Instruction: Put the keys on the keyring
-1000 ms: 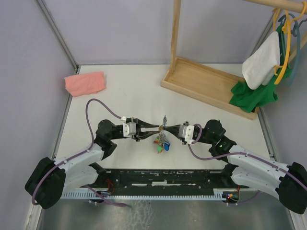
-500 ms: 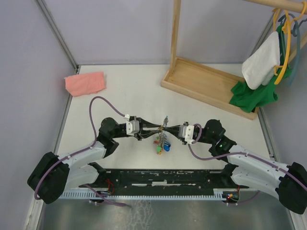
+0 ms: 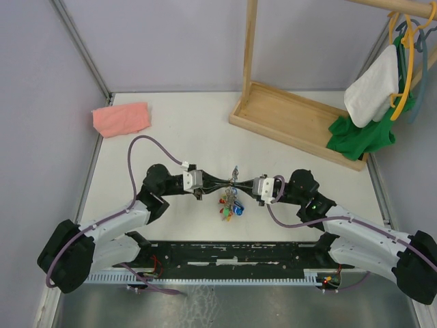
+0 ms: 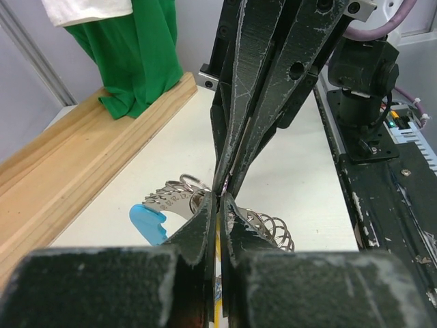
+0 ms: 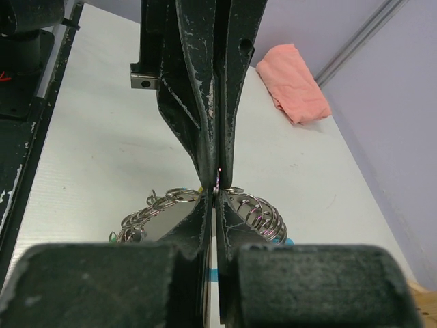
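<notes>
The two grippers meet tip to tip above the table's near middle. My right gripper [image 3: 240,182] [image 5: 215,195] is shut on the thin metal keyring [image 5: 171,197], whose small rings fan out on both sides of its fingers. My left gripper [image 3: 228,180] [image 4: 220,199] is shut too, with a yellow sliver of a key head showing between its fingers. The bunch of coloured-head keys [image 3: 230,203] hangs below the tips, with red, green and blue heads showing. A silver key blade [image 3: 234,171] sticks up at the junction. A light-blue tag [image 4: 147,220] lies beside the rings.
A pink folded cloth [image 3: 121,118] lies at the far left. The wooden rack base [image 3: 300,123] with its upright post stands at the far right. A green garment [image 3: 362,133] and a white cloth [image 3: 372,85] hang on hangers there. Walls close in the table's sides.
The left gripper's jaws have closed. The left arm has edged right, towards the right gripper. The bunch has shifted slightly. The right gripper stays shut in place.
</notes>
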Controlling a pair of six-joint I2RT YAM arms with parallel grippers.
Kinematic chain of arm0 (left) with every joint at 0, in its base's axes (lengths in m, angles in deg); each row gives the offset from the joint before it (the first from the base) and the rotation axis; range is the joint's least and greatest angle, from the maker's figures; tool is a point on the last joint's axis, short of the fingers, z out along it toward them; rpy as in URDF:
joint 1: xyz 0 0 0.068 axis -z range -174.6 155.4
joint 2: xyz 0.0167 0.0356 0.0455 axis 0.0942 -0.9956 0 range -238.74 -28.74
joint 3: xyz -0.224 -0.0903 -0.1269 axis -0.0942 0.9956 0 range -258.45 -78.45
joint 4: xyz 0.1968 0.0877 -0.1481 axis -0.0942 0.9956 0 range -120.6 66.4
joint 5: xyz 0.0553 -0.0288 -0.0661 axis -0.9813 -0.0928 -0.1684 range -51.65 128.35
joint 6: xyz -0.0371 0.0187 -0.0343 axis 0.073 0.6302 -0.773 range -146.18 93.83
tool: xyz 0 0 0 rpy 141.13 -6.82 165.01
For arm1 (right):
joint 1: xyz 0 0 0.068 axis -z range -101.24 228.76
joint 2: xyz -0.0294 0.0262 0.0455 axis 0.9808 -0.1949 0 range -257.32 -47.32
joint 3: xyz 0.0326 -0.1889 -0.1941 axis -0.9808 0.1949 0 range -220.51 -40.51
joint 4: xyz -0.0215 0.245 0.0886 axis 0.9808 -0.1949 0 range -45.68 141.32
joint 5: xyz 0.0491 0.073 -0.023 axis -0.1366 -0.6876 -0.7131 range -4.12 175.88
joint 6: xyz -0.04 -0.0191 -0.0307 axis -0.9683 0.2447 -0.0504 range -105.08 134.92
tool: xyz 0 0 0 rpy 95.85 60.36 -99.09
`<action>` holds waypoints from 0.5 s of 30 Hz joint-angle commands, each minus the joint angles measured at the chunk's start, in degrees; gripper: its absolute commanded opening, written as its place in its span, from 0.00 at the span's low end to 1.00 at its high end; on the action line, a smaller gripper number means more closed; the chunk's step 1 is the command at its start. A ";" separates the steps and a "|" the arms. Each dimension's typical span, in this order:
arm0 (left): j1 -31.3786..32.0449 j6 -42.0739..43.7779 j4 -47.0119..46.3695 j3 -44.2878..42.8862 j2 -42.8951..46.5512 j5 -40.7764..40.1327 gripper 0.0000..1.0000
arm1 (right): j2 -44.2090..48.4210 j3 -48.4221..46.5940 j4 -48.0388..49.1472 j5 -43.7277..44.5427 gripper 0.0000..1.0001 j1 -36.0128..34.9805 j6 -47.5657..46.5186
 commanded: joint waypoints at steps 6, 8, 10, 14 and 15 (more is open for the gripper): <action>1.54 13.67 30.45 -10.67 6.78 -9.70 0.03 | 4.39 -10.02 -20.07 3.67 0.21 0.07 -5.34; 2.92 16.27 37.00 -13.39 6.84 -13.08 0.03 | 4.43 -12.25 -24.80 4.19 0.27 0.08 -6.67; 5.02 19.06 44.27 -16.23 6.63 -17.71 0.03 | 4.15 -14.31 -29.09 4.45 0.29 0.10 -7.88; 9.74 22.74 55.07 -22.11 5.26 -27.81 0.03 | 2.73 -17.23 -35.19 4.57 0.32 0.16 -9.38; 10.92 23.40 57.51 -23.84 4.69 -29.68 0.03 | 2.07 -17.47 -35.82 4.34 0.32 0.30 -9.44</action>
